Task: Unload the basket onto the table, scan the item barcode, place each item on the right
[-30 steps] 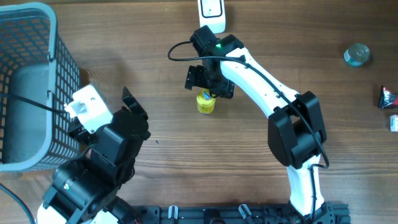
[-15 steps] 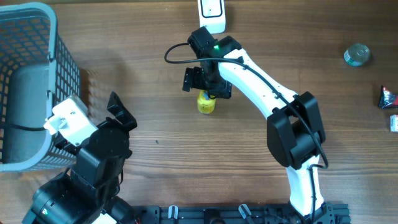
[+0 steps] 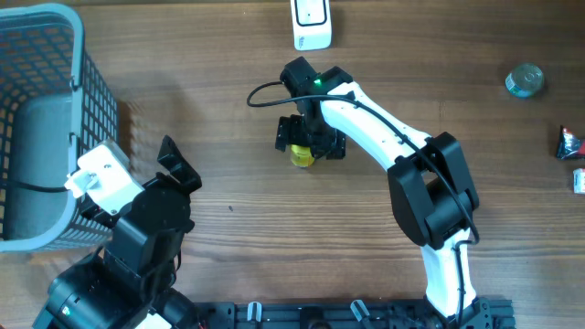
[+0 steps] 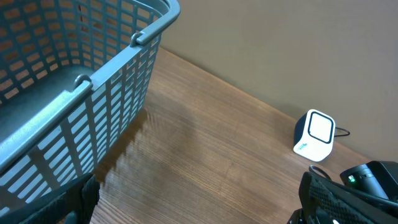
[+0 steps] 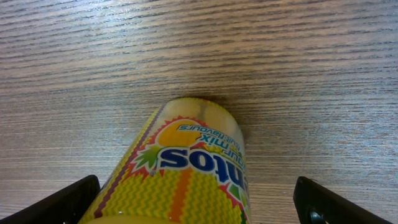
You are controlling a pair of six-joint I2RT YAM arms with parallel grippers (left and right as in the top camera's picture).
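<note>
Yellow cylindrical sweets bottle with a fruit-mix label (image 5: 186, 162) stands on the wooden desk (image 3: 274, 247), directly under the right tool (image 3: 311, 143). That tool is spread to its full width, one finger on each side of the bottle, and I see no contact with it in the wrist view; nothing is gripped yet. My reading is that the wide straddle is there so the fingers can close on the bottle's sides and lift it. No barcode shows on the face turned to the camera, so the bottle will likely need turning once lifted.

A white box-shaped barcode scanner (image 3: 311, 26) sits near the desk's far edge, a little beyond the bottle, its window facing the working area, which keeps the carry short.

The left tool (image 4: 208, 202) is also fully spread and empty, hanging just beside the grey-blue plastic mesh basket (image 3: 55, 18), well apart from the bottle, probably parked out of the way.
</note>
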